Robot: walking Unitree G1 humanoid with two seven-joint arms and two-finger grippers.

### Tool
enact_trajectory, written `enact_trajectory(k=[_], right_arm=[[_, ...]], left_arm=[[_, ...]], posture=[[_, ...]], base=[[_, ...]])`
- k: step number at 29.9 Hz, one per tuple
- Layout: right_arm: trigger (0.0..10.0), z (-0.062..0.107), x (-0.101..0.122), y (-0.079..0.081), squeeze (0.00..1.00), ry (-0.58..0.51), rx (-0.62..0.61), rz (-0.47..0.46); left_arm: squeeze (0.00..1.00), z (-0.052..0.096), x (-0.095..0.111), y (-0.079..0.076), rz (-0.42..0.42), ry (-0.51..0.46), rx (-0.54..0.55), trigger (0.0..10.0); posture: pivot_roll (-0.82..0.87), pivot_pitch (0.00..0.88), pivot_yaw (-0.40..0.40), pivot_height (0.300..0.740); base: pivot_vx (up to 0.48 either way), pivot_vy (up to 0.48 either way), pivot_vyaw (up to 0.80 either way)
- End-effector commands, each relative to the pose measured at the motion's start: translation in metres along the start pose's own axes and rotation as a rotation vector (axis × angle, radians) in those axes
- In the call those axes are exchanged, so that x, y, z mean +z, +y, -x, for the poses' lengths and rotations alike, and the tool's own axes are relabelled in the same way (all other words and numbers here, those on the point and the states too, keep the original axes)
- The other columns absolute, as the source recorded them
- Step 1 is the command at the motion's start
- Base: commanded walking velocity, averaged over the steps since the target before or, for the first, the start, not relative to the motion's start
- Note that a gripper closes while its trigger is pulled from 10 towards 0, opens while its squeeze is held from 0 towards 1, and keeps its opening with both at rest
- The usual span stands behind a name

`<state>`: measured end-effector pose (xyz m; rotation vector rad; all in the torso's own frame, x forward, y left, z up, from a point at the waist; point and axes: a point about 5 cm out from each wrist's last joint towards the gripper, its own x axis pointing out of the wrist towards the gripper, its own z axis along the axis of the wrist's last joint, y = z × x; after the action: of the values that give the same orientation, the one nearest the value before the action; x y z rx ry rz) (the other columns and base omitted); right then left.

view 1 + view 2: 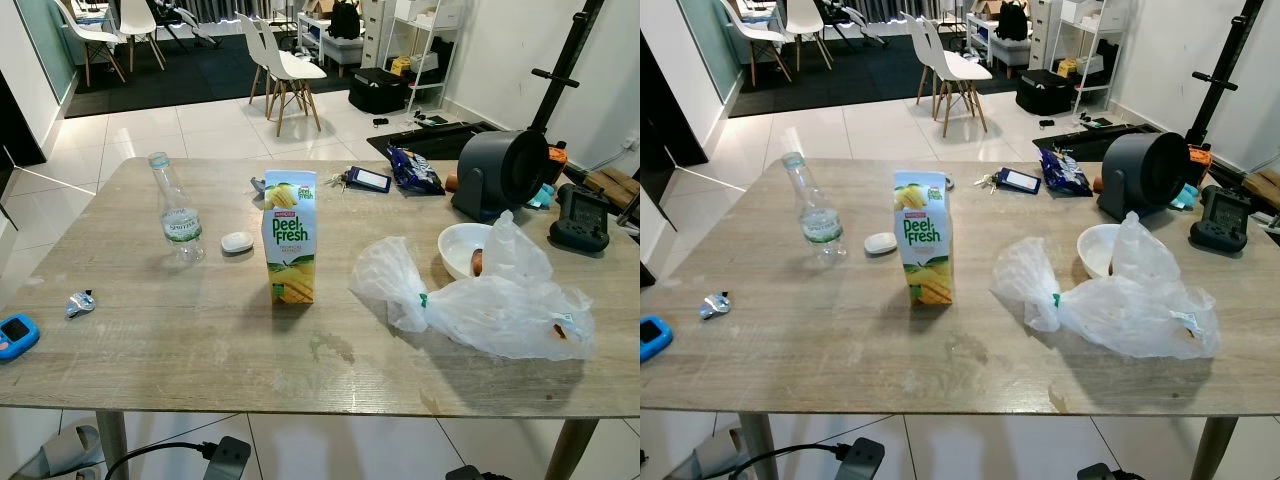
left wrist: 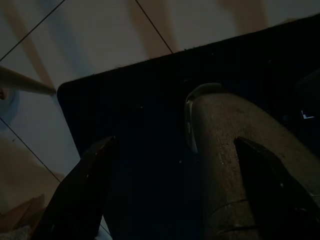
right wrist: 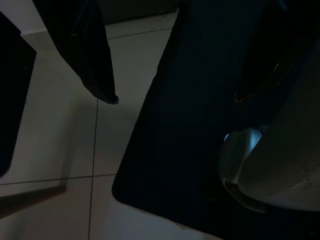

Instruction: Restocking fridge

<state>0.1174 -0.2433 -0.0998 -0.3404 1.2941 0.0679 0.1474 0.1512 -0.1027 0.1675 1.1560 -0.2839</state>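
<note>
A yellow and green Peel Fresh juice carton point(image 1: 290, 240) stands upright near the middle of the wooden table point(image 1: 200, 340). A clear plastic water bottle point(image 1: 178, 218) stands to its left. A crumpled clear plastic bag point(image 1: 500, 300) lies at the right, partly over a white bowl point(image 1: 458, 250) with something orange in it. Both arms hang idle below the table. In the dark wrist views, the left gripper point(image 2: 175, 142) and the right gripper point(image 3: 175, 97) are open with nothing between the fingers, over pale floor tiles and a dark mat.
A small white object point(image 1: 237, 242), keys with a dark card point(image 1: 368, 180), a snack bag point(image 1: 415, 170), a dark grey round appliance point(image 1: 500, 175) and a black device point(image 1: 580, 218) sit on the table. A blue gadget point(image 1: 15, 335) lies at the left edge. White chairs point(image 1: 285, 65) stand beyond.
</note>
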Motion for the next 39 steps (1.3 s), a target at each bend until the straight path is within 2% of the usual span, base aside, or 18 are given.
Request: enact_trajectory(k=[1, 2, 4, 7, 11, 12, 17, 23, 24, 25, 26, 27, 28, 34, 39], right_arm=[[10.0, 0.0, -0.004, -0.001, 0.0, 0.011, -0.033, -0.079], [10.0, 0.0, -0.004, -0.001, 0.0, 0.011, -0.033, -0.079], [10.0, 0.0, -0.008, -0.001, 0.0, 0.007, -0.108, -0.24], [10.0, 0.0, -0.011, -0.001, 0.0, 0.0, -0.189, -0.393], [10.0, 0.001, -0.013, 0.0, 0.0, -0.004, -0.248, -0.49], [10.0, 0.001, -0.014, 0.0, 0.0, -0.011, -0.283, -0.557], [10.0, 0.002, -0.014, 0.0, 0.0, -0.025, -0.319, -0.631], [10.0, 0.002, -0.012, -0.001, 0.0, -0.038, -0.318, -0.594], [10.0, 0.009, -0.017, -0.046, 0.0, -0.068, -0.364, -0.495], [10.0, 0.018, -0.02, -0.08, 0.0, -0.082, -0.401, -0.43], [10.0, 0.018, -0.02, -0.08, 0.0, -0.082, -0.401, -0.43], [10.0, 0.026, -0.02, -0.103, 0.0, -0.085, -0.418, -0.342], [10.0, 0.028, -0.02, -0.109, 0.0, -0.074, -0.4, -0.297], [10.0, 0.023, -0.018, -0.096, 0.0, -0.066, -0.334, -0.246], [10.0, 0.023, -0.021, -0.095, 0.0, -0.051, -0.324, -0.23]], left_arm=[[0.0, 0.001, -0.008, 0.0, 0.021, 0.036, 0.006, 10.0], [0.0, 0.001, -0.008, 0.0, 0.021, 0.036, 0.006, 10.0], [0.0, 0.001, -0.01, 0.002, 0.027, 0.04, 0.01, 10.0], [0.0, 0.001, -0.01, 0.003, 0.037, 0.041, 0.016, 10.0], [0.0, 0.001, -0.011, 0.004, 0.051, 0.037, 0.025, 10.0], [0.0, 0.001, -0.011, 0.005, 0.079, 0.032, 0.038, 10.0], [0.0, 0.002, -0.012, 0.006, 0.144, 0.023, 0.071, 10.0], [0.0, 0.002, -0.014, 0.007, 0.214, 0.017, 0.109, 10.0], [0.0, 0.002, -0.015, 0.007, 0.245, 0.018, 0.122, 10.0], [0.0, 0.002, -0.015, 0.007, 0.26, 0.017, 0.129, 10.0], [0.0, 0.002, -0.015, 0.007, 0.26, 0.017, 0.129, 10.0], [0.0, 0.002, -0.016, 0.008, 0.275, 0.018, 0.138, 10.0], [0.0, 0.002, -0.017, 0.008, 0.292, 0.02, 0.148, 10.0], [0.0, 0.003, -0.021, 0.01, 0.321, 0.032, 0.182, 10.0], [0.0, 0.004, -0.024, 0.011, 0.338, 0.036, 0.218, 10.0]], posture=[[0.06, 0.0, -0.01, 0.74], [0.06, 0.0, -0.01, 0.74], [0.06, 0.0, -0.005, 0.74], [0.05, 0.0, -0.005, 0.74], [0.05, 0.0, -0.007, 0.74], [0.05, 0.0, -0.008, 0.74], [0.05, 0.0, -0.009, 0.74], [0.04, 0.0, -0.007, 0.74], [0.04, 0.0, -0.009, 0.74], [0.04, 0.0, -0.01, 0.74], [0.04, 0.0, -0.01, 0.74], [0.04, 0.0, -0.009, 0.74], [0.04, 0.0, -0.004, 0.74], [0.05, 0.0, 0.007, 0.74], [0.06, 0.01, 0.0, 0.74]], base=[[0.0, 0.0, 0.0], [0.0, 0.0, 0.0], [0.0, 0.0, 0.0], [0.0, 0.0, 0.0], [0.0, 0.0, 0.0], [0.0, 0.0, 0.0], [0.0, 0.0, 0.0], [0.0, 0.0, 0.0], [0.0, 0.0, 0.0], [0.0, 0.0, 0.0], [0.0, 0.0, 0.0], [0.0, 0.0, 0.0], [0.0, 0.0, 0.0], [0.0, 0.0, 0.0], [0.0, 0.0, 0.0]])
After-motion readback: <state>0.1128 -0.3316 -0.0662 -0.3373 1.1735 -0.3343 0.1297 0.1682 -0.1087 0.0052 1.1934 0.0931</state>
